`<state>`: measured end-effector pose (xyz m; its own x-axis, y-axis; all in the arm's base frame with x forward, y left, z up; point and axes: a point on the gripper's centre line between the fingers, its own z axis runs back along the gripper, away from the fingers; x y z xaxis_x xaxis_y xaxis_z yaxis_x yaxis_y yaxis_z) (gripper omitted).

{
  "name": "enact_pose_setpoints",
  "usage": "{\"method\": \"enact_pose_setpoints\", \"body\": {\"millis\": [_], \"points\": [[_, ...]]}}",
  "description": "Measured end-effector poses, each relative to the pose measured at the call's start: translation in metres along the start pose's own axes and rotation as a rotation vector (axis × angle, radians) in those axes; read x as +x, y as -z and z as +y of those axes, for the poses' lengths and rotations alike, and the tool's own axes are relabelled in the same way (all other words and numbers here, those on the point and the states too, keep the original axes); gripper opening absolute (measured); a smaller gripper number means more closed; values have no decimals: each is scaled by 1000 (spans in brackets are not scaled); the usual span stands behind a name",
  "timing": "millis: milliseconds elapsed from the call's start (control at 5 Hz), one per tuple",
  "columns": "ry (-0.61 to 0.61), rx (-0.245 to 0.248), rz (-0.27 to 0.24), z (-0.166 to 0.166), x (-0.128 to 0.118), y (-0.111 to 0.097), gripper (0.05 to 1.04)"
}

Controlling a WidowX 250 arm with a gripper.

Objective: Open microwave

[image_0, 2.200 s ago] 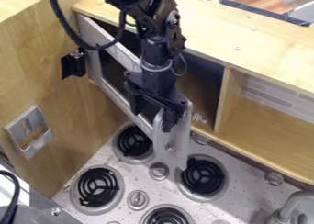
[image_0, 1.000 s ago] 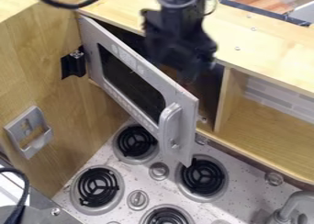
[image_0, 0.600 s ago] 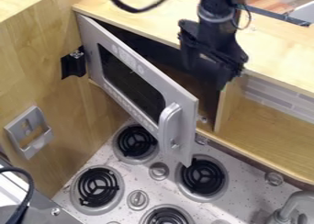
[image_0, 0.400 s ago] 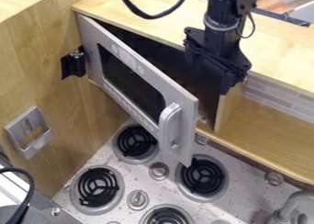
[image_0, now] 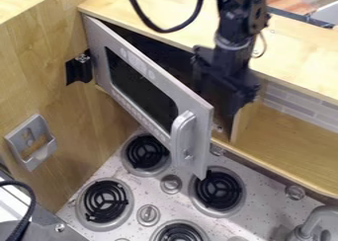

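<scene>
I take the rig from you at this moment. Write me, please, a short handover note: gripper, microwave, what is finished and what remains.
Gripper: in front of the microwave's opening, to the right of the door and apart from its handle; open or shut I cannot tell.
Microwave door: swung outward from its left side, the handle at its free edge, above the stove.
Done: the microwave is partly open.
Left: probably pushing the door wider open, then moving the arm clear.
</scene>
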<state>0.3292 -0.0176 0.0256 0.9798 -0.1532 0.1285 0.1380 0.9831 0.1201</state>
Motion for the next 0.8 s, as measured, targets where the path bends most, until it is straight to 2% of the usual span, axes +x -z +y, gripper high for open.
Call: {"method": "enact_pose_setpoints", "body": {"millis": [400, 800], "points": [[-146, 31, 100, 31, -39, 20, 998], [-285, 52, 158, 63, -74, 26, 998]]}}
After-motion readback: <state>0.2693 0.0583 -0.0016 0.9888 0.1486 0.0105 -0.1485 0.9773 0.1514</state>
